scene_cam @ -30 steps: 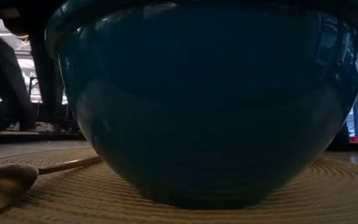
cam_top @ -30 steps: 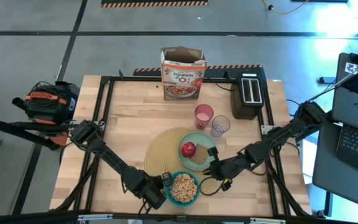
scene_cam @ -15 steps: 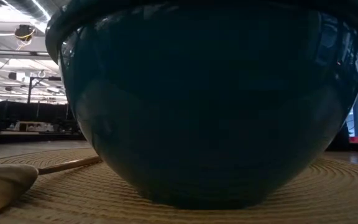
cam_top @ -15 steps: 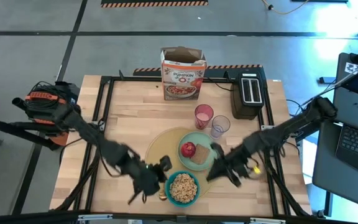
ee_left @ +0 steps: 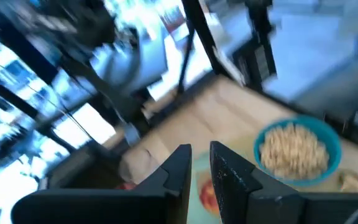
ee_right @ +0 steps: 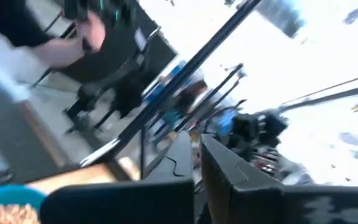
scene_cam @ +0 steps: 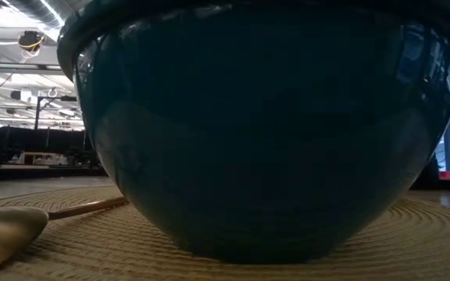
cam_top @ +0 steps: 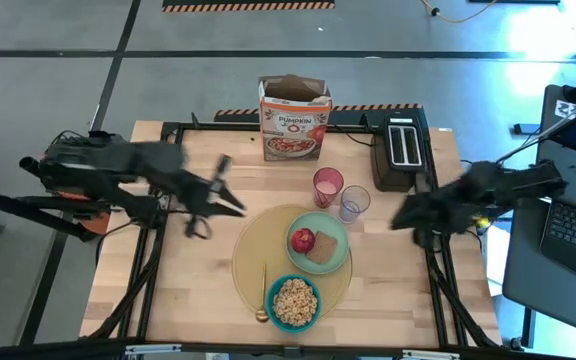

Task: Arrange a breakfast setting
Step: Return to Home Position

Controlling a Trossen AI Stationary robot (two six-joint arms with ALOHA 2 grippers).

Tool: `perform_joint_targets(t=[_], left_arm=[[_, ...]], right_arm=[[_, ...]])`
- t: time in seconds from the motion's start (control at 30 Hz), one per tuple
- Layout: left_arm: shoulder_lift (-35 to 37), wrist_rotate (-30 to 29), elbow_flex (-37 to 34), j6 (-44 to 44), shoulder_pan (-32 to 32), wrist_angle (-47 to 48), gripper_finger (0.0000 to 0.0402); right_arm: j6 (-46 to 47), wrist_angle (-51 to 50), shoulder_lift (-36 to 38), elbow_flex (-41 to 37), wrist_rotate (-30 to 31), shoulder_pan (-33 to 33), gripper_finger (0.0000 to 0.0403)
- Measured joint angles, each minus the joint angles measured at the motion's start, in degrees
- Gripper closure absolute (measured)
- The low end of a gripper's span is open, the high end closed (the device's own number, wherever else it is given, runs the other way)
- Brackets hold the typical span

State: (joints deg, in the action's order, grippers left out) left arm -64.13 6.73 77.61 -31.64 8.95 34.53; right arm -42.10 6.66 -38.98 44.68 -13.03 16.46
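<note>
High view: the breakfast setting (cam_top: 306, 262) is laid on the round yellow placemat (cam_top: 256, 245), gold spoon (cam_top: 264, 285) beside the blue bowl (cam_top: 272, 298). Left gripper (cam_top: 233, 195), part open, and right gripper (cam_top: 401, 220), closed, both empty at the table (cam_top: 198, 285) sides, should be folded home clear of it.

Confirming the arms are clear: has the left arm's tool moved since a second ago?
Yes. The left tool has left the round blue bowl, moving up the high view to the left of the round yellow placemat.
</note>
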Motion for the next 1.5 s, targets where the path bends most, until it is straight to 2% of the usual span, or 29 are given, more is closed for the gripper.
perform_joint_targets(t=[0.1,0.2,0.3,0.43,0.5,0.63,0.73,0.87,1.0,1.13,1.2,1.33,1.4,1.5], left_arm=[[10.52,-0.81,-8.25,3.16,0.61,-7.08,0.0349],[21.05,-4.91,-20.65,6.02,2.07,-17.00,0.0349],[30.21,-10.85,-33.61,7.61,2.58,-25.16,0.0349],[40.94,-14.28,-47.06,8.20,2.58,-34.63,0.0349],[46.44,-14.81,-51.64,9.11,2.58,-37.71,0.0349],[56.39,-14.35,-59.02,12.70,2.58,-37.65,0.0349],[63.20,-14.42,-64.12,14.54,2.58,-37.65,0.0349],[63.95,-16.19,-69.34,15.57,2.57,-40.35,0.0349],[63.14,-17.22,-73.75,15.05,2.58,-47.78,0.0349],[64.02,-16.44,-77.05,13.77,2.58,-56.65,0.0349],[63.86,-16.48,-77.16,13.22,2.56,-56.14,0.0349],[63.80,-16.73,-77.14,12.67,2.10,-57.07,0.0349],[63.79,-16.69,-77.16,12.62,1.73,-57.03,0.0349],[63.79,-16.70,-77.16,12.65,0.85,-57.01,0.0349]], right_arm=[[0.40,4.11,10.27,-7.11,9.22,5.31,0.0395],[1.81,8.96,19.79,-16.15,18.15,9.72,0.0395],[2.72,10.27,27.79,-23.62,22.92,13.18,0.0395],[2.27,7.14,37.84,-26.74,26.51,16.10,0.0395],[1.53,4.94,38.88,-26.49,27.69,17.11,0.0395],[1.12,3.17,38.31,-26.46,28.34,17.74,0.0395],[2.68,0.91,38.04,-28.97,34.55,17.69,0.0395],[4.44,5.92,38.28,-33.72,35.31,17.69,0.0395],[7.77,9.57,37.83,-39.48,29.75,17.65,0.0395],[10.63,12.04,38.04,-40.28,30.81,17.63,0.0395],[10.58,12.04,37.65,-40.40,29.73,17.59,0.0395],[9.96,19.31,33.46,-40.38,28.62,14.90,0.0395],[8.74,23.93,29.55,-40.09,26.04,11.97,0.0395],[8.85,24.34,22.83,-38.72,22.83,6.08,0.0395]])
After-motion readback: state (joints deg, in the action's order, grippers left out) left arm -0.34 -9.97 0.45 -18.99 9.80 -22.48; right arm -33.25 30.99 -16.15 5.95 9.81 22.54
